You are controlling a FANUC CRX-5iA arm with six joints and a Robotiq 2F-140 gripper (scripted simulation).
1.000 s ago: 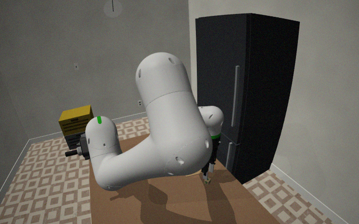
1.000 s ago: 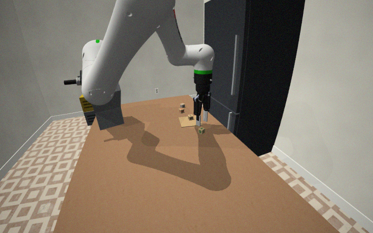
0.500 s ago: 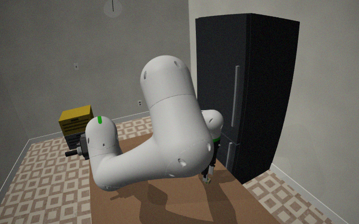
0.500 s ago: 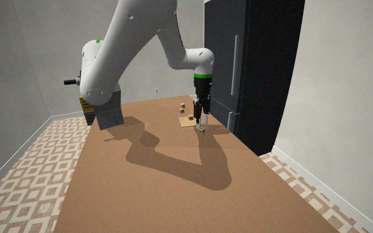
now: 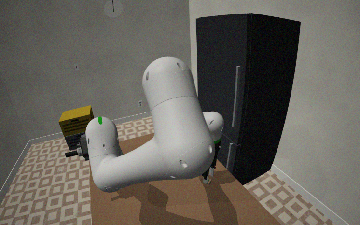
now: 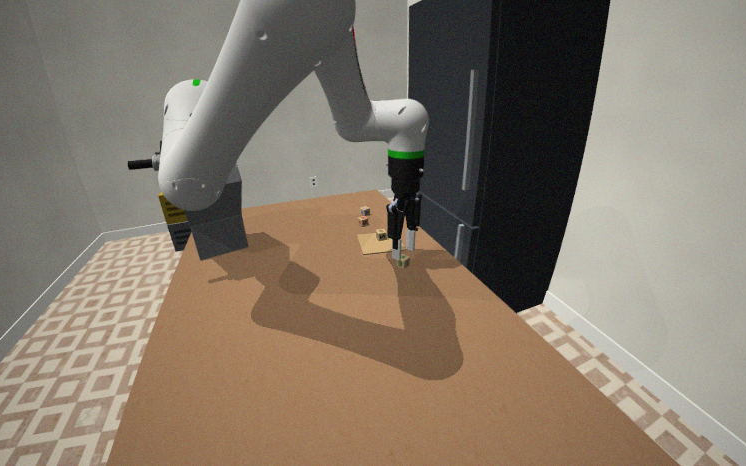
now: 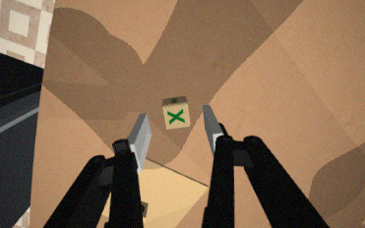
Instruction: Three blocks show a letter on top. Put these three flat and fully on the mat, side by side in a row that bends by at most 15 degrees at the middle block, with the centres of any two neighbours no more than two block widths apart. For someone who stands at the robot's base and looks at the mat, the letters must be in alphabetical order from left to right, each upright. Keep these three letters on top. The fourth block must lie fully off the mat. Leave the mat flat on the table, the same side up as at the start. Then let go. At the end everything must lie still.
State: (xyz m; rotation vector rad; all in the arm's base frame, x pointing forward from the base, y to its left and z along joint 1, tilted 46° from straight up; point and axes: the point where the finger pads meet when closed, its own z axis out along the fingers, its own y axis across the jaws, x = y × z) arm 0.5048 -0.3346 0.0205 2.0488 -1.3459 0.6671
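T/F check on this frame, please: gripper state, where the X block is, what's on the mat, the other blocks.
1. The gripper is open and holds nothing. True.
2. The block with the green X lies on the mat. False: it sits on the bare table, just off the mat's near corner.
3. The X block shows between the two fingertips in the wrist view. True; it is not gripped.
4. Three blocks are on the mat. False: only one block is on it.
5. Two more blocks sit on the table beyond the mat. True.
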